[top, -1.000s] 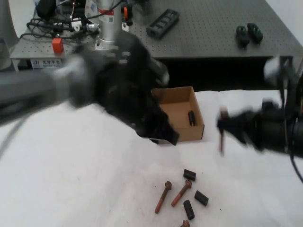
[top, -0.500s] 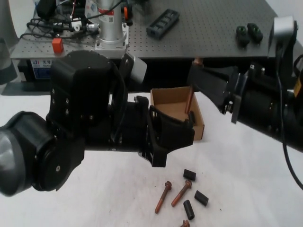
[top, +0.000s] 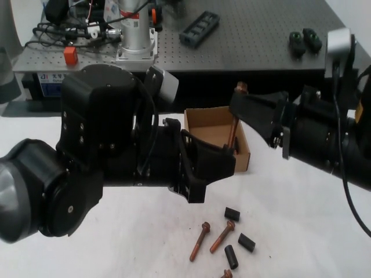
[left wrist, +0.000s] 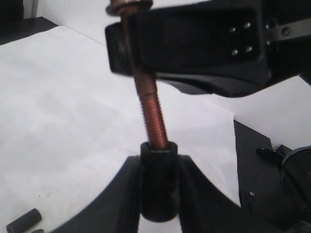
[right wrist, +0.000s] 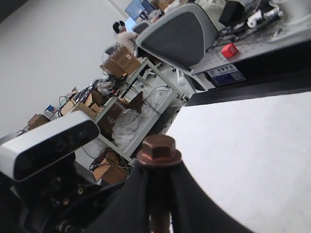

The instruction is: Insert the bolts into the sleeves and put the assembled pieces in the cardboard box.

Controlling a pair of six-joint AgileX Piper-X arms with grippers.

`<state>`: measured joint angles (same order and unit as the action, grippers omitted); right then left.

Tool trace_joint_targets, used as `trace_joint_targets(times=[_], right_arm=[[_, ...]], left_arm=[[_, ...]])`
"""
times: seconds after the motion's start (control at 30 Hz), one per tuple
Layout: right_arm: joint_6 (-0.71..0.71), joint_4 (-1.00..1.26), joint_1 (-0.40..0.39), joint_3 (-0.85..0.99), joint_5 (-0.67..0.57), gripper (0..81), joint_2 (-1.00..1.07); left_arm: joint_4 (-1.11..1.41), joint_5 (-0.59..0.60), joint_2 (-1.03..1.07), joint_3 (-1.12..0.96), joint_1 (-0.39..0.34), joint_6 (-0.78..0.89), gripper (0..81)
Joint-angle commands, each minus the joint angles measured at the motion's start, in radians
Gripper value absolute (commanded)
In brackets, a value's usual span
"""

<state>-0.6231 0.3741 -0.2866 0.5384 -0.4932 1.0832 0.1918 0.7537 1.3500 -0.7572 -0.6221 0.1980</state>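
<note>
the left gripper (left wrist: 159, 169) is closed on a black sleeve (left wrist: 158, 187), one finger on each side, and the sleeve stands upright with its opening on top. the right gripper (top: 237, 107) is closed on a copper bolt (left wrist: 149, 109), just under its hex head, and the bolt hangs almost upright with the head up. the threaded end of the bolt meets the top opening of the sleeve; how deep it is inside i cannot tell. in the high view both parts are held in the air at the right side of the open box (top: 208, 123), which stands on the white cloth (top: 301, 220) in the middle. on the cloth near the box lie loose bolts (top: 198, 241) and loose sleeves (top: 232, 214), close together.
</note>
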Motion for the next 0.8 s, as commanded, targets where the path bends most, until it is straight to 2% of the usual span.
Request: trace_joint_targets(times=[0.0, 0.3, 0.37, 0.47, 0.5, 0.6, 0.7, 0.77], right_arm=[[0.018, -0.037, -0.007, 0.0, -0.018, 3.0, 0.002], [0.042, -0.085, -0.007, 0.0, -0.096, 0.8, 0.002], [0.077, -0.083, -0.007, 0.0, -0.133, 12.5, 0.002], [0.085, -0.083, -0.007, 0.0, -0.12, 40.2, 0.002], [0.085, -0.083, -0.007, 0.0, -0.118, 43.3, 0.002], [0.085, -0.088, 0.048, 0.0, -0.115, 40.1, -0.013], [0.101, -0.156, 0.148, 0.0, -0.115, 39.6, -0.064], [0.139, -0.257, 0.227, 0.0, -0.115, 39.6, -0.112]], left_arm=[[0.019, -0.009, -0.01, -0.008, -0.001, 0.007, 0.7], [0.075, -0.009, -0.01, -0.008, -0.001, 0.003, 0.7], [0.08, -0.012, -0.01, -0.008, -0.001, 0.003, 0.7], [0.073, -0.041, -0.01, -0.008, -0.001, 0.003, 0.7], [0.077, -0.057, -0.01, -0.008, -0.001, -0.001, 0.7], [0.112, -0.139, -0.01, -0.008, -0.001, -0.032, 0.7], [0.163, -0.309, 0.002, -0.014, -0.001, -0.006, 0.7], [0.171, -0.435, 0.047, -0.048, 0.002, 0.084, 0.7]])
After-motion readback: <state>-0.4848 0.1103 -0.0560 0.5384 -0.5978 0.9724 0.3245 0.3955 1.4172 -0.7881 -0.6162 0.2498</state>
